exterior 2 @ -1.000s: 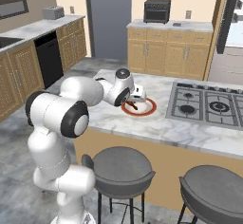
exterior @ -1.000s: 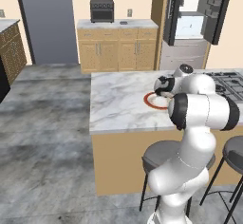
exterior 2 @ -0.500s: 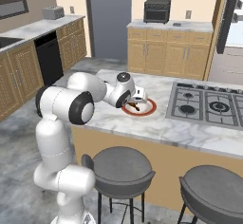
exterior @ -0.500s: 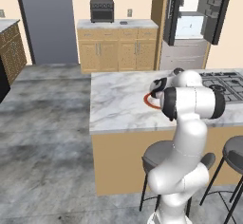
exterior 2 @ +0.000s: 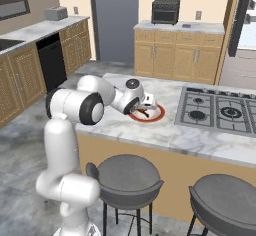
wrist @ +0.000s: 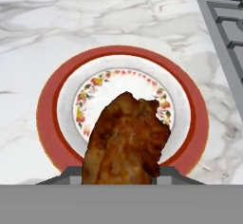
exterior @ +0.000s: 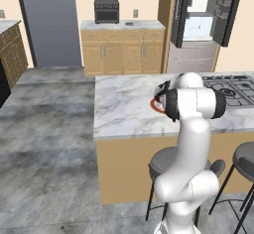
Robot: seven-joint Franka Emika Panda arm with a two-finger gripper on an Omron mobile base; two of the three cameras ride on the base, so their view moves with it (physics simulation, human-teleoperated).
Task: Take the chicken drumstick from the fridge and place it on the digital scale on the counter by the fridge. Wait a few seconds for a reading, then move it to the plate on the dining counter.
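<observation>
Drumstick orientation: in your hand view, the chicken drumstick runs lengthwise away from the camera, its far end over the middle of the plate. Your gripper is clamped on the near end, holding the meat above the plate on the dining counter.

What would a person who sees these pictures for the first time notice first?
Probably the chicken drumstick, glossy and brown, held in the shut gripper just above the plate with its red rim. The plate lies on the marble dining counter, beside the grey cooktop. Behind, the fridge stands with its doors open.
</observation>
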